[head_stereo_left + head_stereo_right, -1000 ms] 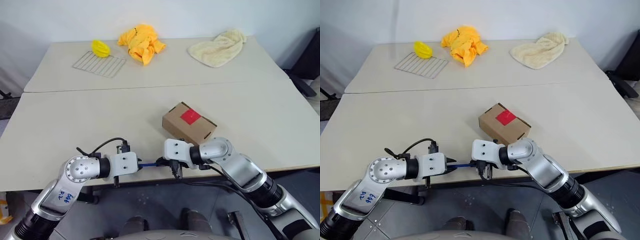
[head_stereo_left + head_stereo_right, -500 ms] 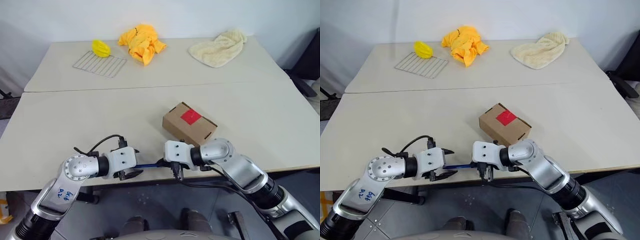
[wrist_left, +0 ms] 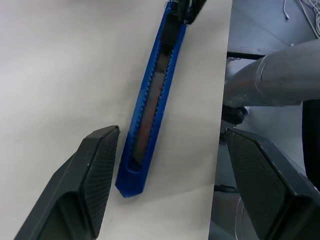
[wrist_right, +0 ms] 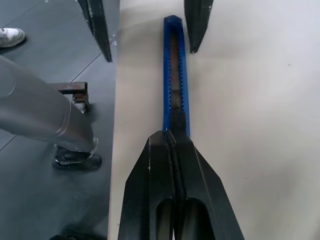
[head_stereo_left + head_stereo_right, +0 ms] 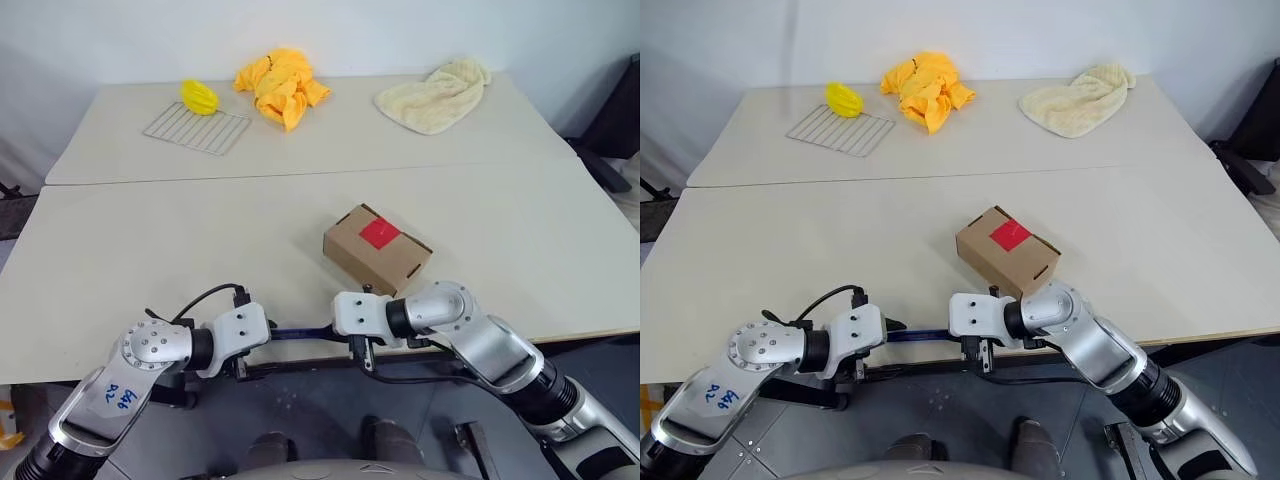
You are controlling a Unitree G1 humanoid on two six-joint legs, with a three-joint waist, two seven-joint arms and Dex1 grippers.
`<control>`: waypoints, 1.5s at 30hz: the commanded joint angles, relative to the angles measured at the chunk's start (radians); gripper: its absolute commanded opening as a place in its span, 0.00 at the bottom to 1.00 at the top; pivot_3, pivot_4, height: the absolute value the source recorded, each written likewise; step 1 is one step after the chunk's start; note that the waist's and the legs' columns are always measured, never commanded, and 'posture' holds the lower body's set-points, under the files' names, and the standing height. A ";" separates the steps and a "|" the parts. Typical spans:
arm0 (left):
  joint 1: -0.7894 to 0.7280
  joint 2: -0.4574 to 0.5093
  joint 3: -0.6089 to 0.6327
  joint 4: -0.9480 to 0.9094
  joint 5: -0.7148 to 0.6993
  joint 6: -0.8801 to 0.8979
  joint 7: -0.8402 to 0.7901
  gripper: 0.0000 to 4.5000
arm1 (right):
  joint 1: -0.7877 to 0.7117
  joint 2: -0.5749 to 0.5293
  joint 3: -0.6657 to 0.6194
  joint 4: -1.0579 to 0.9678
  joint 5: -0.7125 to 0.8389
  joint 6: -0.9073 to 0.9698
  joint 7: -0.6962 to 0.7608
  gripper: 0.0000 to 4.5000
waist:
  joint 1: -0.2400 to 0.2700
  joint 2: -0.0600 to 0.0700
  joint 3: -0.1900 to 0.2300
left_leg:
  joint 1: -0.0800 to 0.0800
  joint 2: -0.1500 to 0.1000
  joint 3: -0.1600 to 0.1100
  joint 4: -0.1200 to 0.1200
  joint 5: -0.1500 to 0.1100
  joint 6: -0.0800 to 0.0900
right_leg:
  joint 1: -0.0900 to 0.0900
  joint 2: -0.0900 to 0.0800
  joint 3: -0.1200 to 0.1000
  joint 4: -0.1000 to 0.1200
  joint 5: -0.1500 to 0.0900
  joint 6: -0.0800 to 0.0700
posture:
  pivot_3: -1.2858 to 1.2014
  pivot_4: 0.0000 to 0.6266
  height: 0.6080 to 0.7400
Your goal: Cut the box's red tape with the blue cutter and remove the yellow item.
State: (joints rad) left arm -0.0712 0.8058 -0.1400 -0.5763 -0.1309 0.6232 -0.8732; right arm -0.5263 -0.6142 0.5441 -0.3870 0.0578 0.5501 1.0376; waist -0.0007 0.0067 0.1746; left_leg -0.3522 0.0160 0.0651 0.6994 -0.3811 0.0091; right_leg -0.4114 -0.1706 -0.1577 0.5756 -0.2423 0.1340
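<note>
Blue cutter (image 5: 300, 333) lies at the bench (image 5: 150, 250) front edge, near the box (image 5: 376, 249) with red tape (image 5: 380, 234). Left wrist view: left gripper (image 3: 170, 175) jaws wide, empty. Right wrist view: right gripper (image 4: 172, 137) jaws clamped on cutter's end.

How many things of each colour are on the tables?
Yellow: 2, lemon-shaped object, crumpled cloth
Cream: 1, towel
Brown: 1, box with red tape
Blue: 1, cutter
Silver: 1, wire rack
Total: 6
</note>
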 commanded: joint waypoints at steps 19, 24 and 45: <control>-0.169 0.014 0.053 0.206 -0.116 -0.082 -0.089 0.79 | 0.020 -0.058 -0.099 -0.144 0.084 0.083 0.015 0.00 | 0.001 0.000 0.000 | -0.002 0.000 0.000 0.001 0.000 0.000 | -0.002 0.001 0.000 0.001 0.000 0.000 | 0.52 0.24 1.00; -0.153 0.026 0.059 0.149 -0.144 -0.037 -0.093 0.79 | 0.022 -0.059 -0.106 -0.151 0.085 0.094 0.005 0.00 | 0.001 -0.001 0.000 | -0.002 0.000 0.000 0.001 0.000 0.000 | -0.002 0.001 0.000 0.001 0.000 0.000 | 0.52 0.24 1.00; -0.075 0.061 0.189 -0.002 -0.267 0.161 -0.003 0.79 | -0.021 -0.049 -0.098 -0.074 0.084 0.038 0.024 0.00 | 0.002 -0.001 0.000 | -0.002 0.001 0.000 0.001 0.000 -0.001 | -0.002 0.001 0.000 0.000 0.000 -0.001 | 0.52 0.24 1.00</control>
State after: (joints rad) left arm -0.1217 0.8779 0.0505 -0.5809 -0.4023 0.8016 -0.8974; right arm -0.5328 -0.6672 0.4630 -0.4550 0.1375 0.6085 1.0578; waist 0.0016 0.0062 0.1750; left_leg -0.3540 0.0165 0.0651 0.7001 -0.3815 0.0082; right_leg -0.4131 -0.1695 -0.1576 0.5759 -0.2427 0.1335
